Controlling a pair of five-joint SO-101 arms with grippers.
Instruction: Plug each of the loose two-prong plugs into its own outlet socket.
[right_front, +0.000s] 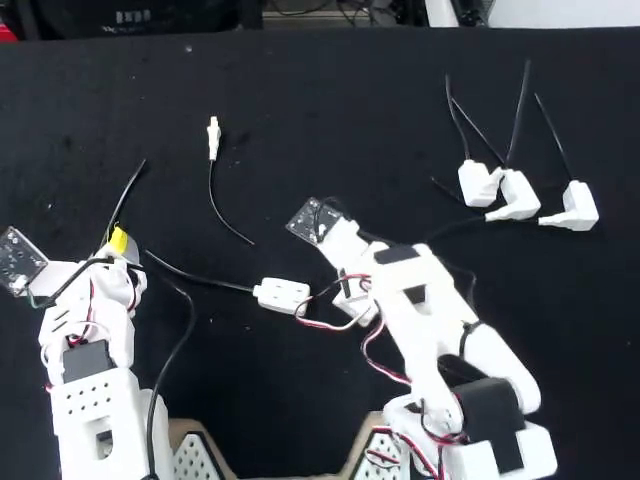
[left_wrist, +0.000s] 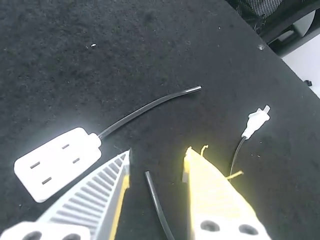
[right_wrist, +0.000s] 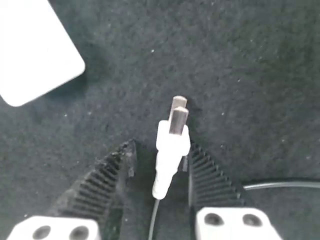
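the small white two-prong plug (right_wrist: 172, 142) is straddled by the right jaws, spread and not yet pinched on it. its prongs are aimed straight ahead, while the flat white plastic outlet block (right_front: 282, 295) is seen just left, off that line. the left jaws are held spread, farther away.

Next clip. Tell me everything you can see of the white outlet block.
The outlet block is a flat white plastic bar with rounded corners, lying face up on the black table between the two arms. Its top shows pairs of narrow slots, none with a plug in it. A thin black cord leaves one short end and stops at a cut tip. The right tool, a white plug between its jaws, sits close by, that plug short of the block.
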